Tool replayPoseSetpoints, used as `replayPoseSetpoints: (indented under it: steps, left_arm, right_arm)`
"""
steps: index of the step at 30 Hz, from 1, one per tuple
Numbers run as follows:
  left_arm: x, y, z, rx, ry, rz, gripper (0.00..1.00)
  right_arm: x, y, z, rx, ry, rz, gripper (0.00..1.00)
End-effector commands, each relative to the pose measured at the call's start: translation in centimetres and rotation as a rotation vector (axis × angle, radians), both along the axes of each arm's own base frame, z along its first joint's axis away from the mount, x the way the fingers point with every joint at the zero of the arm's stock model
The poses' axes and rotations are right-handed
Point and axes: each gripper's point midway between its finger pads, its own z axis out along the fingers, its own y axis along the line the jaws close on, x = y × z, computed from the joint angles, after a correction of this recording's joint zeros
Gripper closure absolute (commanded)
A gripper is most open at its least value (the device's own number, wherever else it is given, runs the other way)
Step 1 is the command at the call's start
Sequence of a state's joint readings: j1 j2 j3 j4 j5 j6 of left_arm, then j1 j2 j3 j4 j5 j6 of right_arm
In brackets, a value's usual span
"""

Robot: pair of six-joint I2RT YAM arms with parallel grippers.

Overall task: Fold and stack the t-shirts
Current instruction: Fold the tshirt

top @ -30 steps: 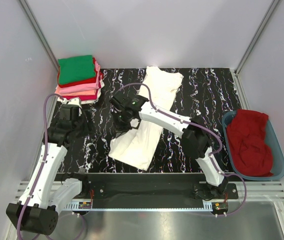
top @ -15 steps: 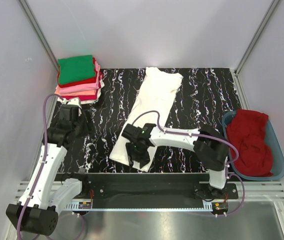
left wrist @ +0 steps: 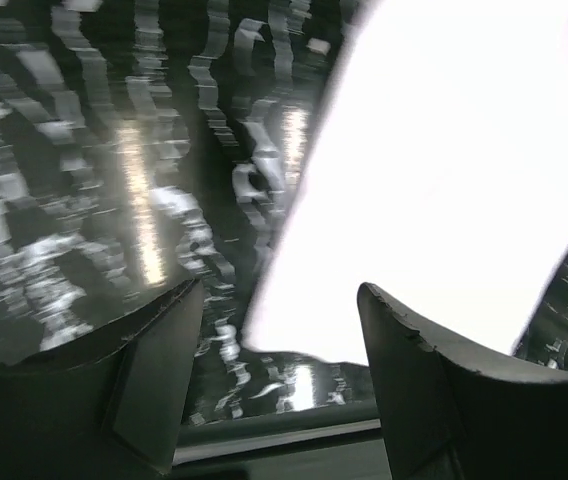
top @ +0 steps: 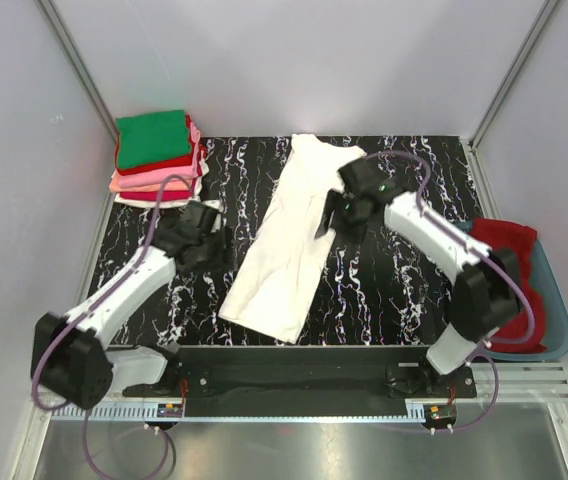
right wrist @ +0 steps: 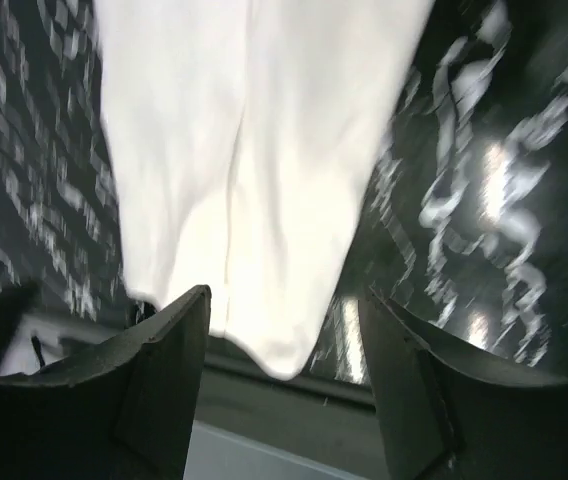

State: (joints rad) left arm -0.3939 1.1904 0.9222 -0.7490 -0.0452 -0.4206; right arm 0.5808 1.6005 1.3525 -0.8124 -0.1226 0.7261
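Note:
A white t-shirt lies folded into a long strip, running diagonally from the back centre to the near edge of the black marbled table. My left gripper hangs open just left of the strip's middle, apart from it. The left wrist view shows the cloth ahead of the empty jaws. My right gripper is open over the strip's far right edge. In the right wrist view, white cloth lies below it, with nothing between the jaws. Folded t-shirts are stacked at the back left, green on top.
A blue tub at the right edge holds a crumpled red t-shirt. A metal rail runs along the near edge by the arm bases. Grey walls close in the back and both sides.
My right gripper opened and swung from the strip's near end up to its far right edge. My left arm moved right, close to the strip's left edge. The strip lies about as wide as before.

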Motion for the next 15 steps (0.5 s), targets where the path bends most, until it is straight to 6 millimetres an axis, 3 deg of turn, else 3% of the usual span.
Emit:
replayPoseSetpoints:
  steps: [1,5,7,8,12,13,15]
  left_arm:
    - [1.5,-5.1,-0.5,-0.141,0.002,-0.044,0.32]
    - [0.9,-7.5,-3.5,-0.191,0.091,-0.038,0.34]
    - [0.5,-8.4,-4.9,-0.223,0.132,-0.039,0.34]
    - [0.1,-8.9,-5.4,-0.224,0.149,-0.045,0.34]
    - [-1.8,-9.9,-8.4,-0.22,0.244,-0.041,0.35]
    - [-2.4,-10.6,-8.7,-0.253,0.269,-0.038,0.35]
    - [-3.9,-11.4,-9.6,-0.293,0.31,-0.052,0.35]
  right_arm:
    - [6.8,-3.7,-0.7,-0.066,-0.056,-0.019,0.32]
    - [15.0,-5.4,-3.5,0.004,0.005,-0.079,0.34]
    - [17.2,-6.6,-4.8,-0.001,0.031,-0.111,0.34]
    - [19.3,-6.6,-5.7,-0.007,0.03,-0.115,0.34]
    - [22.3,-6.9,-8.7,-0.049,0.074,-0.12,0.36]
    - [22.7,-6.8,-11.1,-0.06,0.111,-0.123,0.36]
    - [24.1,-6.0,-10.6,-0.032,0.082,-0.115,0.37]
